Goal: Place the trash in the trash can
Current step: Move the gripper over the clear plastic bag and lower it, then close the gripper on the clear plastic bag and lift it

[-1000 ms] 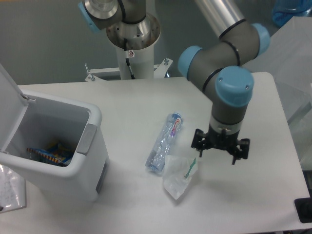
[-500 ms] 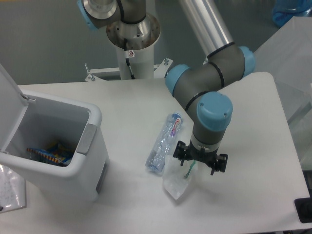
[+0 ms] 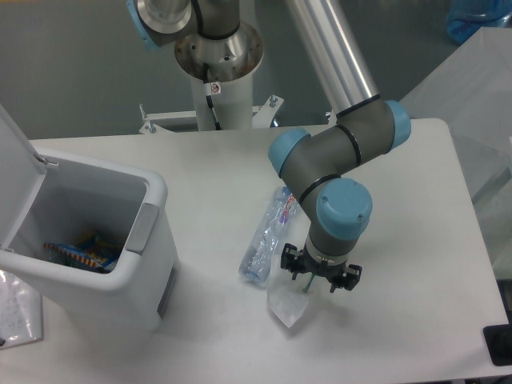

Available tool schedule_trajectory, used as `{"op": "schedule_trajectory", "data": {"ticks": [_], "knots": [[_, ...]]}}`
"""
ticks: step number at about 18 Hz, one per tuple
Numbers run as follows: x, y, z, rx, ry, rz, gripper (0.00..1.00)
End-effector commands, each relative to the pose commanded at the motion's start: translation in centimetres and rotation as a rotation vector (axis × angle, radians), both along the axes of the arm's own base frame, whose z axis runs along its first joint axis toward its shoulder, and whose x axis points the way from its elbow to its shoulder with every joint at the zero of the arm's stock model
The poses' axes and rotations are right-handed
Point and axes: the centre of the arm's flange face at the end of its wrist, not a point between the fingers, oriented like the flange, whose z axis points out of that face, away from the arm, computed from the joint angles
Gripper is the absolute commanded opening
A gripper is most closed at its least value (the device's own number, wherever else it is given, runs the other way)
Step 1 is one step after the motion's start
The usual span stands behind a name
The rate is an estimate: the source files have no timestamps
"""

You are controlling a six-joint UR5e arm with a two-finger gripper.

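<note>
pincer (image 3: 320, 278): points down over the upper part of the wrapper, 2 dark fingers spread apart on either side of it; nothing clamped that I can see, contact with the wrapper cannot tell
arm (image 3: 340, 160): grey tube links with blue joint caps, comes down from top centre, wrist bent low over the bench
wrapper (image 3: 286, 305): crumpled clear piece lying on the bench, lower tip sticks out below the pincer, top part hidden by the wrist; green mark just visible between the fingers
bottle (image 3: 269, 236): crushed clear plastic, blue-red label near the upper end, lies flat on the bench at a diagonal, just left of the pincer; lower end next to the wrapper, touching or not cannot tell
trash can (image 3: 156, 200): boxy white bin at the left side of the bench, lid (image 3: 16, 172) swung open and standing up on the far left, grey latch (image 3: 142, 228) on the side facing the bottle; well apart from both trash pieces
inside can: colourful scraps (image 3: 80, 252) at the bottom
bench (image 3: 416, 272): white top, carries can, bottle, wrapper
arm base (image 3: 218, 60): white pedestal behind the bench, top centre
</note>
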Motion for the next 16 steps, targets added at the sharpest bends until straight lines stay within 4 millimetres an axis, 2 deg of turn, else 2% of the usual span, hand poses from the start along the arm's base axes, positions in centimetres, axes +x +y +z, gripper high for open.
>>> {"op": "schedule_trajectory", "data": {"ticks": [1,2,8,12,14,16], "knots": [[0.3,0.4,-0.2,-0.018,0.012,-0.009,0.03],[0.2,0.6,0.0,-0.017,0.019,-0.009,0.00],[0.1,0.6,1.4,0.011,0.022,-0.002,0.00],[-0.1,1.1,7.2,0.123,0.048,0.004,0.00],[0.1,1.5,11.7,0.228,0.059,0.017,0.00],[0.1,1.8,15.1,0.324,0.049,0.042,0.00]]}}
